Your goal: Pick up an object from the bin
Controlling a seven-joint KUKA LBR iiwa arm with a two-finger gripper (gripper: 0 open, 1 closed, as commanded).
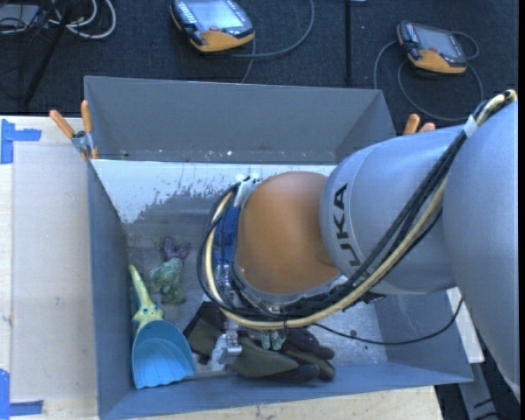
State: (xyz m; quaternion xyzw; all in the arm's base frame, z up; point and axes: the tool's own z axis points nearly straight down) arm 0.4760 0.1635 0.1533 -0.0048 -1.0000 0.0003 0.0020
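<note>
Bin (105, 261) is read as matt grey sheet metal, floor scuffed and speckled. Blue scoop (160, 357) is taken as smooth plastic with a slight sheen. Dark olive pieces (271, 364) right of the scoop are seen matt, material undetermined. Orange cover (280, 230) beyond them is seen glossy and smooth.

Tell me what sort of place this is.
Probably a robotics lab or test cell. A big KUKA-marked arm reaches down into a grey metal bin holding small toys, among them a blue scoop, and two cabled control pendants lie on the dark floor behind it.
</note>
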